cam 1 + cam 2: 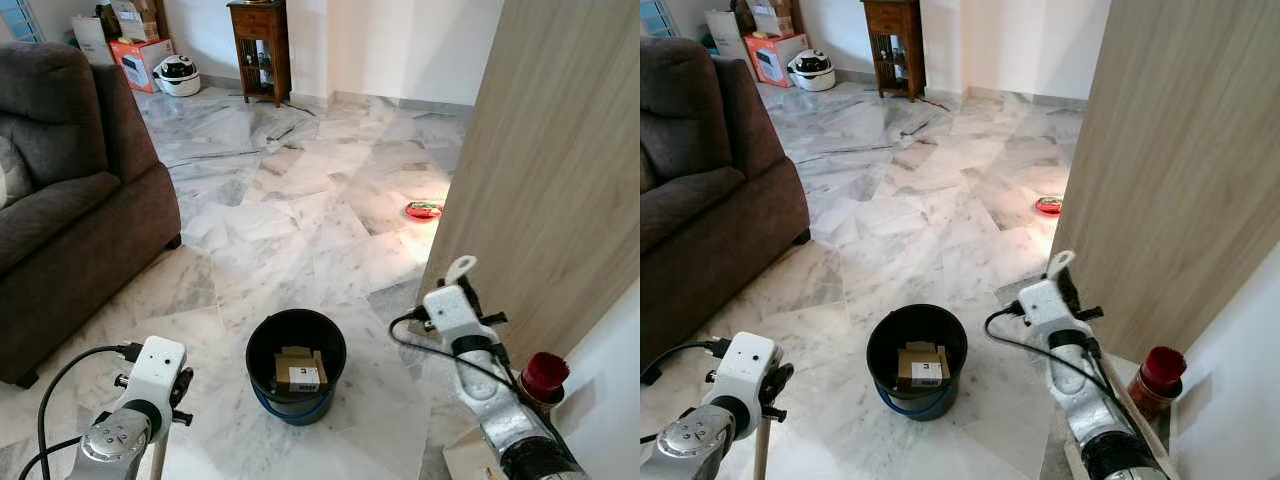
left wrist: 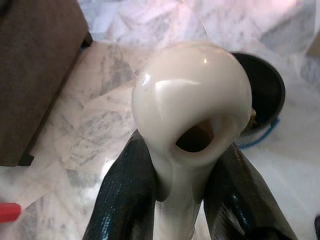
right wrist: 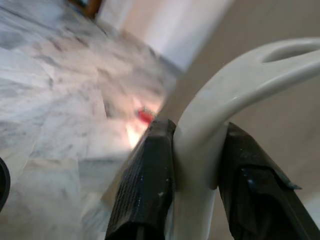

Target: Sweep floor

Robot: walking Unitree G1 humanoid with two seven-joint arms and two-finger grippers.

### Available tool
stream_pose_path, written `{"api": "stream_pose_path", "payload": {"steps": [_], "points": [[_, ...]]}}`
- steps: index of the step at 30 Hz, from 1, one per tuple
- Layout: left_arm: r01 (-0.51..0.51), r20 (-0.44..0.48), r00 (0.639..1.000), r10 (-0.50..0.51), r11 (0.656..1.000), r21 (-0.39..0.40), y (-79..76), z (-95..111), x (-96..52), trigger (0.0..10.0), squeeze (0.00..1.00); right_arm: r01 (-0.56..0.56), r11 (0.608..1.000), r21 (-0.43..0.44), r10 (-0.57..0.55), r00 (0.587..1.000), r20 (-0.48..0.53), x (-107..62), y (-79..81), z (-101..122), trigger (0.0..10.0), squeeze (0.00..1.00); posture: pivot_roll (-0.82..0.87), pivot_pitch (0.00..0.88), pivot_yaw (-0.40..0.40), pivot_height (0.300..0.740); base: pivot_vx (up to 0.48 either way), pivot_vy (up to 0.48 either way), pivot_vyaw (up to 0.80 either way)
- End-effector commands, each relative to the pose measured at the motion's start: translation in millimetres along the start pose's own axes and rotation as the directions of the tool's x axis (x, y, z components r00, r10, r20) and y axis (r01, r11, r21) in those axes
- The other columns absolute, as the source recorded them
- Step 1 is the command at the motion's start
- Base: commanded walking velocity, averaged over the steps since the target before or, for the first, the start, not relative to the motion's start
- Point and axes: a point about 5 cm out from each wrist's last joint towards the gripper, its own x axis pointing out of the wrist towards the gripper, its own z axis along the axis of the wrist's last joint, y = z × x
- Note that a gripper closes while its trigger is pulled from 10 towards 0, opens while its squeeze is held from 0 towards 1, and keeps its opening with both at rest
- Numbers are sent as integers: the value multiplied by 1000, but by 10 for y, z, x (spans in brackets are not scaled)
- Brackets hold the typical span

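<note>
My right gripper [image 3: 192, 170]: clamped on cream handle [image 3: 235, 95] with hanging loop. Left gripper [image 2: 172, 190]: clamped on second cream handle [image 2: 192, 100]. Red litter [image 1: 424, 210] lies ahead of right gripper, nearer it; bucket [image 1: 296, 345] between both.

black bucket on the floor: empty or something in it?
Not empty. The upright black bucket holds a small cardboard box with a white label, lying at its bottom.
</note>
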Motion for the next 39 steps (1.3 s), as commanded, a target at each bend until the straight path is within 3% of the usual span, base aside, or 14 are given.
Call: {"api": "stream_pose_path", "payload": {"steps": [1, 5, 15, 19, 25, 39], "points": [[-52, 64, 997, 52, 999, -5, 87, 90, -1, 10000, 0, 8, 997, 78, -6, 1000, -24, 34, -41, 6, 10000, 0, -4, 0, 21, 740, 0, 0, 0], [-81, 146, 985, 88, 995, -57, 64, 220, 8, 10000, 0, -4, 985, 175, 4, 1000, -2, 48, -26, 75, 10000, 0, -5, 0, 19, 740, 0, 0, 0], [-63, 179, 981, 78, 994, -91, -82, 252, 47, 10000, 0, -13, 969, 247, 13, 1000, 2, 59, -51, 89, 10000, 0, -9, 0, 22, 740, 0, 0, 0], [-66, 188, 979, 84, 993, -101, -97, 263, 55, 10000, 0, -21, 967, 253, 22, 1000, 1, 59, -39, 90, 10000, 0, -7, 0, 22, 740, 0, 0, 0], [-66, 196, 976, 93, 988, -139, -129, 253, 52, 10000, 0, -41, 987, 156, 38, 999, 24, 62, -64, 104, 10000, 0, -8, 0, 18, 740, 0, 0, 0], [-106, 205, 968, 142, 978, -178, -98, 212, 27, 10000, 0, -49, 979, 200, 42, 998, 35, 74, -78, 126, 10000, 0, -7, 0, 10, 740, 0, 0, 0]]}}
